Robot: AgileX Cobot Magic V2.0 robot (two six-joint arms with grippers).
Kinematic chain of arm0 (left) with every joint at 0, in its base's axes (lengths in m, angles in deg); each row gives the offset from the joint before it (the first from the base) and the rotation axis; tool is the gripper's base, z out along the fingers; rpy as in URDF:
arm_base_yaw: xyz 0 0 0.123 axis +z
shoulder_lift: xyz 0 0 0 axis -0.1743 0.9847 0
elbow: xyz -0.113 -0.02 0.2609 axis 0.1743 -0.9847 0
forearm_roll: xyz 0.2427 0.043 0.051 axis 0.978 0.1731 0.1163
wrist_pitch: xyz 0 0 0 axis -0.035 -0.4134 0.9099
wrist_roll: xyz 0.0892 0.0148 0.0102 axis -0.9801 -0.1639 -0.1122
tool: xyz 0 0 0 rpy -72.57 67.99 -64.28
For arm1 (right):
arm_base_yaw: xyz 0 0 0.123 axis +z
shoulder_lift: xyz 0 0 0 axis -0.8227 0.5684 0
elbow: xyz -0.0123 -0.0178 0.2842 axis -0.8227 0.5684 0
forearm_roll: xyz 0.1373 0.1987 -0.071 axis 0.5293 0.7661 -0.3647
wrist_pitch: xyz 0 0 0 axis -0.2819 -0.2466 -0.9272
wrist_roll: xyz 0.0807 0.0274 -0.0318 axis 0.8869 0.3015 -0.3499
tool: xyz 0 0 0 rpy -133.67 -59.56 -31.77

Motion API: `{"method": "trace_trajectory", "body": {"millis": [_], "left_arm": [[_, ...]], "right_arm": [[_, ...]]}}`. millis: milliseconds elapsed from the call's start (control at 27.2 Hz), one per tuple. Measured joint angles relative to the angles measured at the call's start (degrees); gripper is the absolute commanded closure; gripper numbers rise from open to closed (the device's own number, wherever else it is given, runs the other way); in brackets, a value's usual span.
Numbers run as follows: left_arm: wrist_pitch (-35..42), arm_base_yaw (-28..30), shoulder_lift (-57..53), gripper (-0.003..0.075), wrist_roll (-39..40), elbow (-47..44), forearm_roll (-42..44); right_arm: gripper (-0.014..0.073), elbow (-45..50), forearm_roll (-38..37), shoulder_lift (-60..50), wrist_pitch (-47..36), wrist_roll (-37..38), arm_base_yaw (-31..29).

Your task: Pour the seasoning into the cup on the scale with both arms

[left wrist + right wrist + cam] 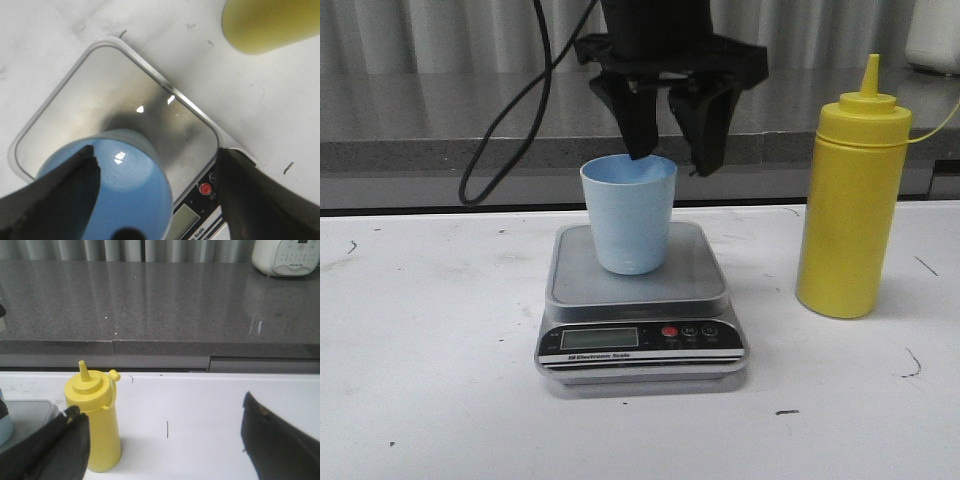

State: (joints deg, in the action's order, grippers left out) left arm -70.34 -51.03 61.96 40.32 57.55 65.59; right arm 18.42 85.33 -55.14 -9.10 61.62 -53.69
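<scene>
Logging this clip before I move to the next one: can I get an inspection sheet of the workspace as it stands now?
Surface: white table, scuffed with small dark marks.
Job's things: blue cup upright on the scale platform; yellow seasoning bottle upright on the table to the scale's right, cap on.
Clutter: nothing seen.
Hands: left hand open above the cup, one finger over its rim; right hand open, holding nothing, the bottle ahead of it.
Cables: black cable looping down behind the scale on its left.
Surroundings: grey counter behind the table, a white appliance on it, curtain behind.
</scene>
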Motion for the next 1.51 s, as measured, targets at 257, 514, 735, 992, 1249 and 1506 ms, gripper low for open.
{"method": "trace_trajectory", "body": {"millis": [257, 514, 735, 992, 1249, 1506], "left_arm": [[-0.2, 0.3, -5.8, 0.0316, 0.3, -1.9, 0.8], [-0.3, 4.6, -13.5, 0.0563, 0.4, -10.1, 0.8], [-0.3, 12.5, -21.7, 0.0739, 0.6, -20.4, 0.4], [2.5, 22.9, -33.0, 0.0740, 1.5, -33.8, -0.6], [8.7, 28.8, -44.1, 0.0740, 1.9, -45.2, -1.0], [18.0, 30.6, -55.7, 0.0740, 2.0, -56.2, -1.9]], "right_arm": [[-0.0038, 0.0, 0.0, 0.0, 0.0, 0.0, 0.0], [-0.0038, 0.0, 0.0, 0.0, 0.0, 0.0, 0.0], [-0.0038, 0.0, 0.0, 0.0, 0.0, 0.0, 0.0], [-0.0038, 0.0, 0.0, 0.0, 0.0, 0.0, 0.0], [-0.0038, 0.0, 0.0, 0.0, 0.0, 0.0, 0.0], [-0.0038, 0.0, 0.0, 0.0, 0.0, 0.0, 0.0]]}}
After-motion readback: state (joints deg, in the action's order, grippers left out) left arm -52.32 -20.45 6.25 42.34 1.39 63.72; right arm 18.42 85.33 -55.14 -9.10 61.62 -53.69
